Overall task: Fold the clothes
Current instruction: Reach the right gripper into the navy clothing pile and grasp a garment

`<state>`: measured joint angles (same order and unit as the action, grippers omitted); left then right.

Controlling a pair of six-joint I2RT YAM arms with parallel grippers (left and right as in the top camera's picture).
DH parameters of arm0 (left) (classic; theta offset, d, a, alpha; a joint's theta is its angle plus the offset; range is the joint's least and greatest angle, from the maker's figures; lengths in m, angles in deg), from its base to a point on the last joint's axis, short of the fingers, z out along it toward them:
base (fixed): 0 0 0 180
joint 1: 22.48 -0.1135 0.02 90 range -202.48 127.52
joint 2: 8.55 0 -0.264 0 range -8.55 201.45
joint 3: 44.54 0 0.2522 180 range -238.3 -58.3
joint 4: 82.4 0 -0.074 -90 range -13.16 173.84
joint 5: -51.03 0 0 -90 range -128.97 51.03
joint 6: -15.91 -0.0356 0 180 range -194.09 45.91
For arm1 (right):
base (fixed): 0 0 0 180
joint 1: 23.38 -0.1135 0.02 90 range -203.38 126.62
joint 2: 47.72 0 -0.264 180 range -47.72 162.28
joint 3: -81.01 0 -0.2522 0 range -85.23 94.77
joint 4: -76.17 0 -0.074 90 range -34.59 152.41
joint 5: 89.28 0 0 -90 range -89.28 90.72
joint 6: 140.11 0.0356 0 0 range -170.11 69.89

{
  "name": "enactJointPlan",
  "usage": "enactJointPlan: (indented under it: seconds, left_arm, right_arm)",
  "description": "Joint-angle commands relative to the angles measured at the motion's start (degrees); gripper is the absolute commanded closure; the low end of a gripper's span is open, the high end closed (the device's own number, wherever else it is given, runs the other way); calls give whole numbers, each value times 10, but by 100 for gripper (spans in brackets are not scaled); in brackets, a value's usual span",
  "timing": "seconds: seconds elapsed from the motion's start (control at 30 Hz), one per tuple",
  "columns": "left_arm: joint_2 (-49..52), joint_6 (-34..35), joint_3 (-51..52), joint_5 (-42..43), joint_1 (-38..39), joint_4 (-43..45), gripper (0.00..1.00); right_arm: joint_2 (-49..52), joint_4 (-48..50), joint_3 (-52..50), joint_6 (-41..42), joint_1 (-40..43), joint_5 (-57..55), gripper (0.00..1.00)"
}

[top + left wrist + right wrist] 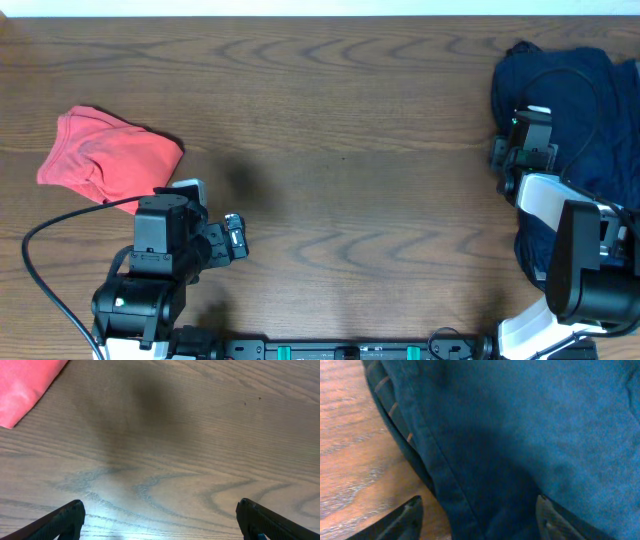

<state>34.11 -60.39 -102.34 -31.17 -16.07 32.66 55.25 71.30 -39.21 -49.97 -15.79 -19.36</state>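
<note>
A red folded garment (105, 158) lies at the left of the table; its corner shows in the left wrist view (25, 385). A dark navy garment (570, 95) lies bunched at the right side, filling the right wrist view (520, 425). My left gripper (160, 520) is open and empty over bare wood, to the right of the red garment. My right gripper (477, 517) is open, its fingers straddling the hemmed left edge of the navy garment, just above it. In the overhead view the right gripper (528, 135) sits over the navy cloth's left part.
The brown wooden table (340, 150) spreads between the two garments. A black cable (45, 270) loops by the left arm base. The table's far edge runs along the top.
</note>
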Motion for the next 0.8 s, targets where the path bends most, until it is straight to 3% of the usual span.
enactJointPlan:
  seconds: [0.0,0.27,0.47,0.6,0.77]
  left_arm:
    - [0,3,-12,6,-4,0,2]
    - [0,3,-12,6,-4,0,2]
    - [0,3,-12,6,-4,0,2]
    - [0,3,-12,6,-4,2,2]
    - [0,3,-12,6,-4,5,2]
  right_arm:
    - [11,1,6,2,4,-12,35]
    - [11,-2,6,3,14,-12,64]
    - [11,-5,6,20,19,-22,78]
    - [11,-4,6,26,19,-26,99]
    - [-6,-6,8,28,18,-20,99]
